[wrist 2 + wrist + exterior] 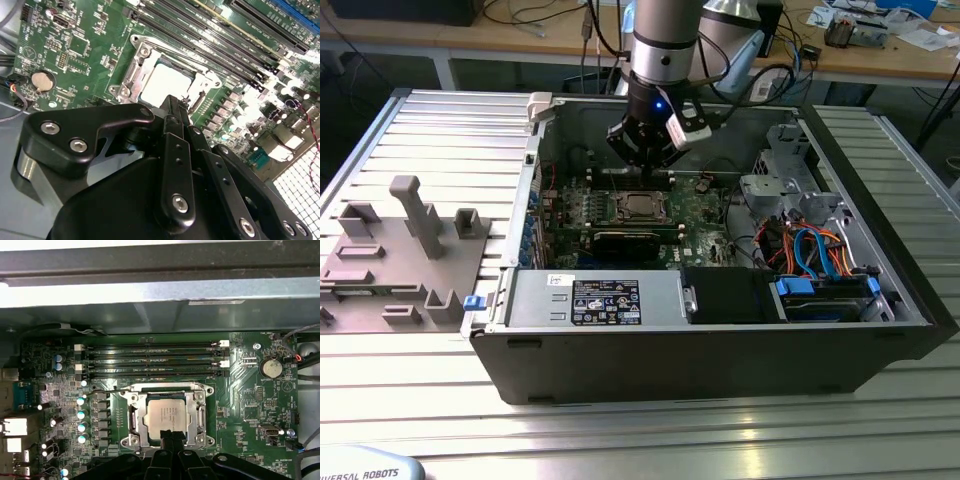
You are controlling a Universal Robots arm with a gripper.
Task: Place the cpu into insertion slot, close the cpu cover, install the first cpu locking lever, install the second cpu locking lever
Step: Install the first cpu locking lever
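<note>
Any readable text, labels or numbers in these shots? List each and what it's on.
No text is clear enough to quote. Print is there, in these places:
Black label on the grey box at the case front: lines of print and marks, too small to read.
Chip in the first wrist view: faint lines on its silver top, too blurred to read.
Circuit board: white lettering beside parts, too small to read.

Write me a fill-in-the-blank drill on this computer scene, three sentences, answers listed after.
1. The cpu sits inside the insertion ____ on the green motherboard.
2. The cpu cover frames the chip, its colour being ____.
3. The gripper hangs above the open computer ____, right over the chip.

Missing words: slot; silver; case
</note>
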